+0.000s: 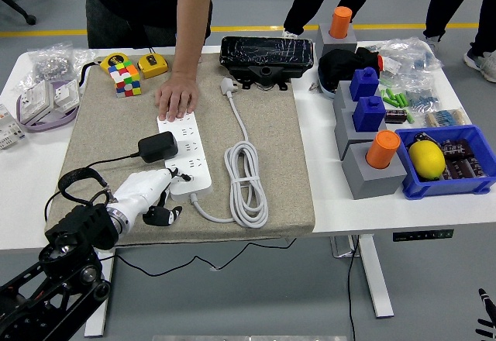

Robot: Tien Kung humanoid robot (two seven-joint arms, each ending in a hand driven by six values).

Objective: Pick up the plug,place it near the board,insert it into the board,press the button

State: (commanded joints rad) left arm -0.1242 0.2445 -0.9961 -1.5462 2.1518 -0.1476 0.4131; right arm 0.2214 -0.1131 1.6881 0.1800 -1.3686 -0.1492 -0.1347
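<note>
A white power strip [188,153] lies lengthwise on the beige mat [271,147]. A black plug adapter [157,146] sits plugged into the strip's left side, its black cord trailing left. My left hand [155,194], white with black fingertips, rests on the mat at the strip's near end, fingers loosely curled and holding nothing. One fingertip reaches the strip's near corner. A person's hand [177,97] presses flat on the strip's far end. The strip's own white cable [246,178] lies coiled to the right, ending in a white plug [227,86]. My right hand is just in view at the lower right edge.
A Rubik's cube [124,77] and yellow tape measures [152,65] lie at the mat's far left. A black device [266,56] sits at the back. Grey blocks with blue and orange pegs [370,155] and a blue bin [457,182] holding a lemon [425,157] stand on the right.
</note>
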